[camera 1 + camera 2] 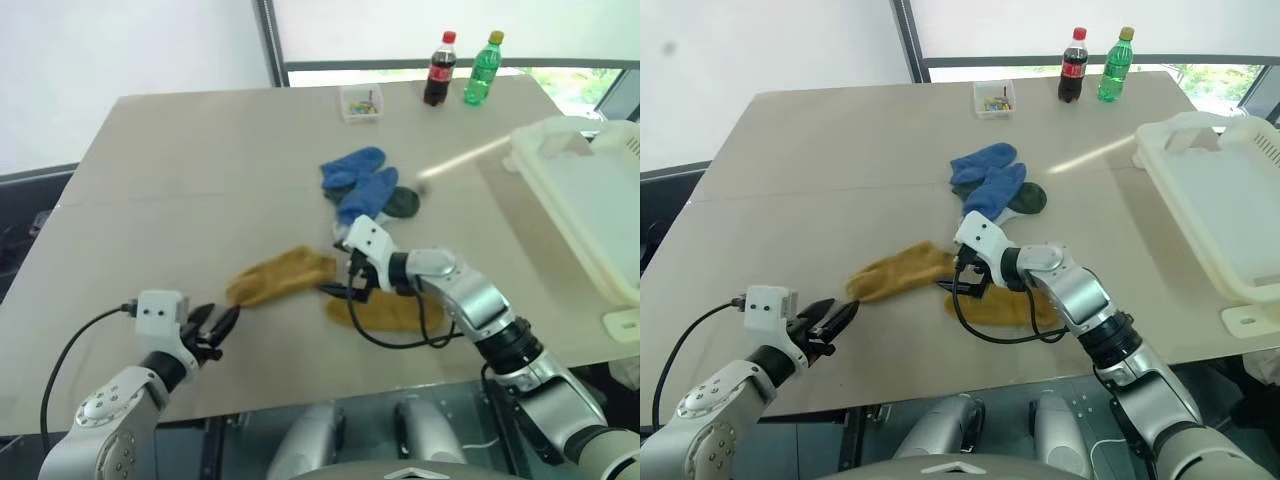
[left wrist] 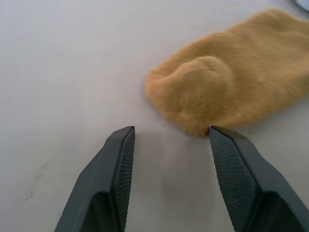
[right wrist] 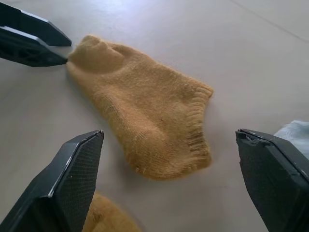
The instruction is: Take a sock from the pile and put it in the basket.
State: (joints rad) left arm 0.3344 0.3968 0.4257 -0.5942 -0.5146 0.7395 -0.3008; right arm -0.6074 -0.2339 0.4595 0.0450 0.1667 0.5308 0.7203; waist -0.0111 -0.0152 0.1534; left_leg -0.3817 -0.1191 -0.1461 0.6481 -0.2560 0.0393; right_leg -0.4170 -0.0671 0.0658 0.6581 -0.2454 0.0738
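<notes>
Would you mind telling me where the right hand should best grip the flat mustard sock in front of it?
Probably the ribbed cuff end of the mustard sock, approached from above. It lies flat, cuff nearest the open right hand; the toe sits by the left hand.

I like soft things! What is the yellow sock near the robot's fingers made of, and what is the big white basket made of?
The yellow sock looks like soft knitted fabric, perhaps wool or fleece: its surface is fuzzy and the cuff has knitted ribs. The basket looks like hard white plastic: smooth, thick rim, moulded handle holes and small slots in its wall.
</notes>
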